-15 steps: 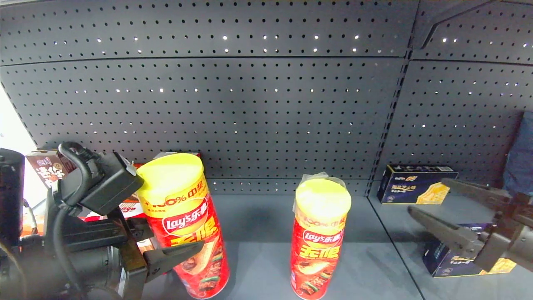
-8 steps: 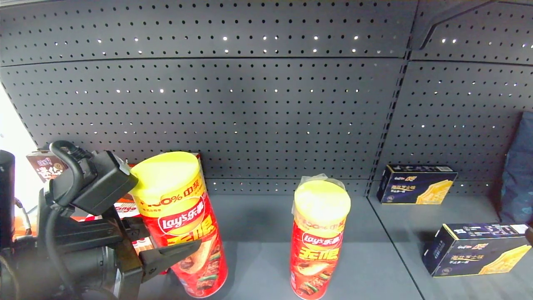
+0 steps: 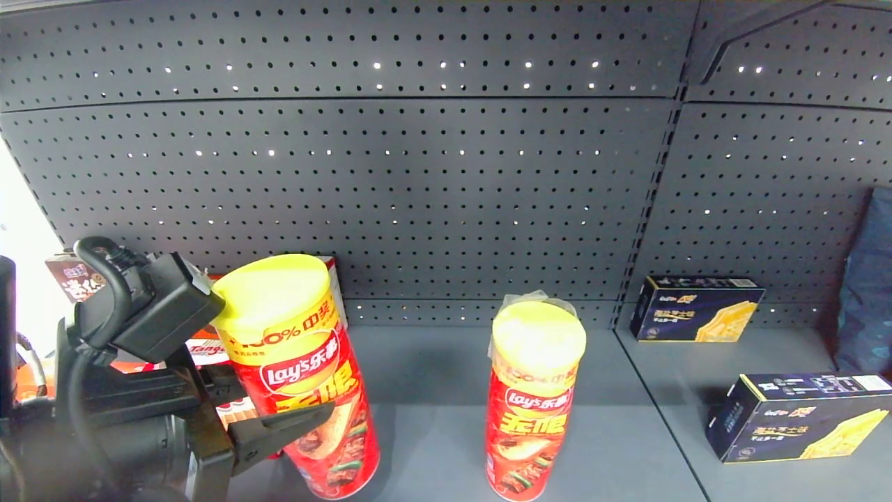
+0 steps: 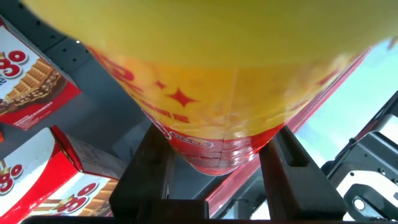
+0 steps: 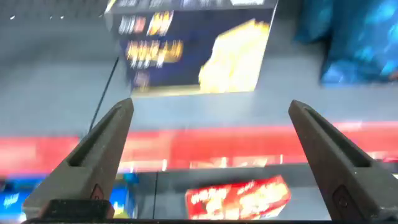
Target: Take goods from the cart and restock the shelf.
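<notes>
A red chips can with a yellow lid [image 3: 300, 369] is held in the air at the left of the dark shelf [image 3: 432, 432], and my left gripper [image 3: 279, 422] is shut on its lower body. In the left wrist view the can [image 4: 217, 93] sits between the two dark fingers [image 4: 152, 168]. A second, matching can [image 3: 533, 397] stands free at the shelf's middle. My right gripper [image 5: 211, 155] is open and holds nothing; it faces a dark blue box [image 5: 193, 53] lying on the shelf beyond it.
Two dark blue boxes [image 3: 693, 310] [image 3: 801, 418] lie on the right shelf section, with a blue bag [image 3: 867, 293] at the far right. Red and white wafer boxes [image 3: 209, 352] [image 4: 31, 81] lie behind the held can. A pegboard wall [image 3: 418, 195] backs the shelf.
My open right gripper has drawn back out of the head view, leaving the nearer blue box on the shelf. The left gripper with its can has shifted slightly left.
</notes>
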Robot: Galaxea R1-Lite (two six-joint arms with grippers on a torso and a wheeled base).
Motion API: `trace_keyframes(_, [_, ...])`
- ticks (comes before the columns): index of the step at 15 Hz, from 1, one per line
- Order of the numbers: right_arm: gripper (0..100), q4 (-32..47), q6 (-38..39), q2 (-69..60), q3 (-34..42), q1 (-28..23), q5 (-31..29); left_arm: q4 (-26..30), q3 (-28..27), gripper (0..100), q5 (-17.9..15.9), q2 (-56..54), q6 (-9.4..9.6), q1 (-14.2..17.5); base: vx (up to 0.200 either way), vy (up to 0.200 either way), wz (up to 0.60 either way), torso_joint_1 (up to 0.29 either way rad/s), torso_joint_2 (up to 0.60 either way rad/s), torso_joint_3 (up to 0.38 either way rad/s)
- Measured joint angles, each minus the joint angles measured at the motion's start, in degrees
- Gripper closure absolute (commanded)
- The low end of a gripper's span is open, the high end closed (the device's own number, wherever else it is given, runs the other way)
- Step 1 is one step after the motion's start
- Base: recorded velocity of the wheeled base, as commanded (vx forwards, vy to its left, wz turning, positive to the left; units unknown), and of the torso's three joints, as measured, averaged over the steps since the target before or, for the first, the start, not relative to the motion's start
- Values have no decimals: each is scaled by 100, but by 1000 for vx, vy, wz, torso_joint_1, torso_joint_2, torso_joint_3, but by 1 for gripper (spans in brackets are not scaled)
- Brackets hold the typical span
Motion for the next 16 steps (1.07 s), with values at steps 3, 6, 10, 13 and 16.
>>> trace_keyframes(3, [0, 56, 5, -538, 9, 65, 11, 7, 39, 100, 0, -50, -2, -2, 0, 0, 0, 0, 0, 0])
trace_keyframes(6, [0, 59, 5, -695, 13, 72, 12, 9, 106, 100, 193, -143, 1, -5, 0, 0, 0, 0, 0, 0])
trace_keyframes(10, [0, 59, 5, -741, 15, 74, 12, 2, 59, 100, 239, -290, -34, 28, 0, 0, 0, 0, 0, 0])
trace_keyframes(13, [0, 60, 5, -749, 15, 74, 12, 38, -95, 100, 190, -328, -54, 172, 0, 0, 0, 0, 0, 0])
trace_keyframes(16, [0, 62, 5, -750, 15, 74, 11, 30, -564, 100, -152, -111, -54, 369, 0, 0, 0, 0, 0, 0])
